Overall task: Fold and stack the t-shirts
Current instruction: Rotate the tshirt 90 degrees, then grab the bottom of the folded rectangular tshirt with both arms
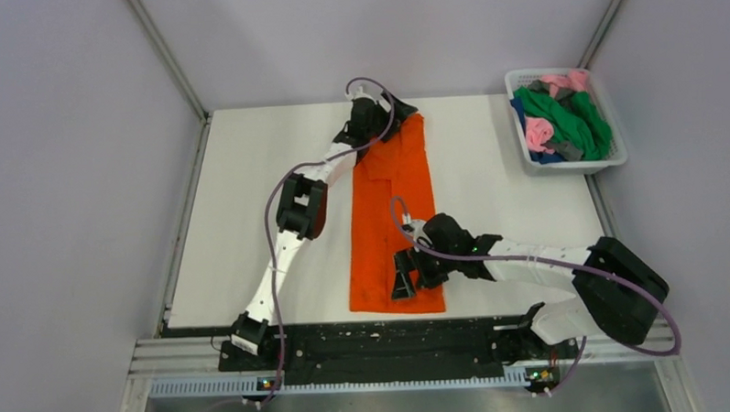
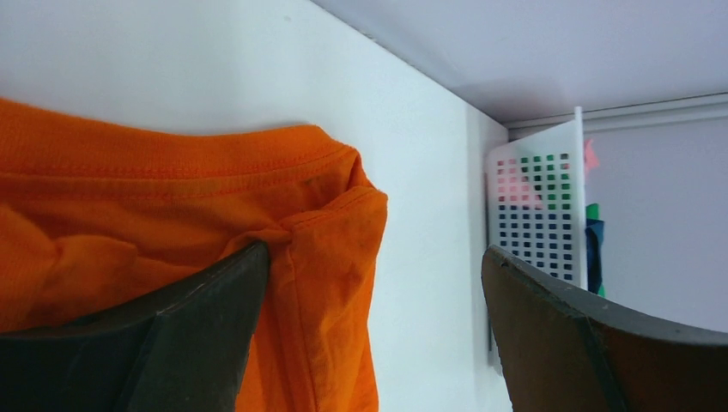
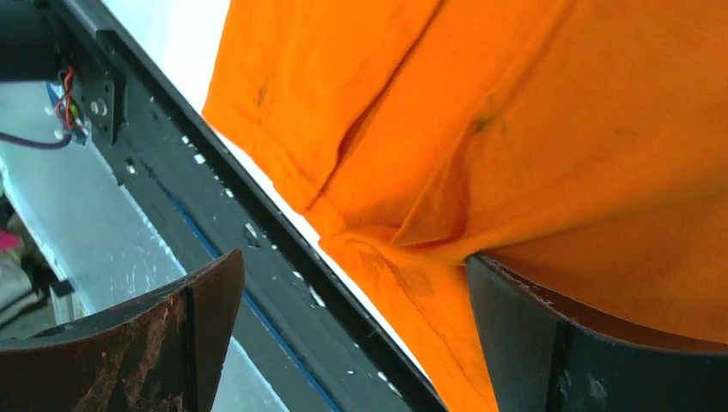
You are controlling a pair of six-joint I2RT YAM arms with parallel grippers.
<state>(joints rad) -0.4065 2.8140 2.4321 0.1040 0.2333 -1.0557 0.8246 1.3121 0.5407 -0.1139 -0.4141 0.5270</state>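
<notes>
An orange t-shirt lies on the white table as a long narrow folded strip running from the far edge to the near edge. My left gripper is open over its far end, one finger pressing on the cloth, the other over bare table. My right gripper is open at its near end, one finger on the cloth, the other towards the black rail. Green, pink, blue and grey t-shirts are piled in the basket.
A white mesh basket stands at the far right corner of the table; it also shows in the left wrist view. The black rail runs along the near edge. The walls close in on three sides.
</notes>
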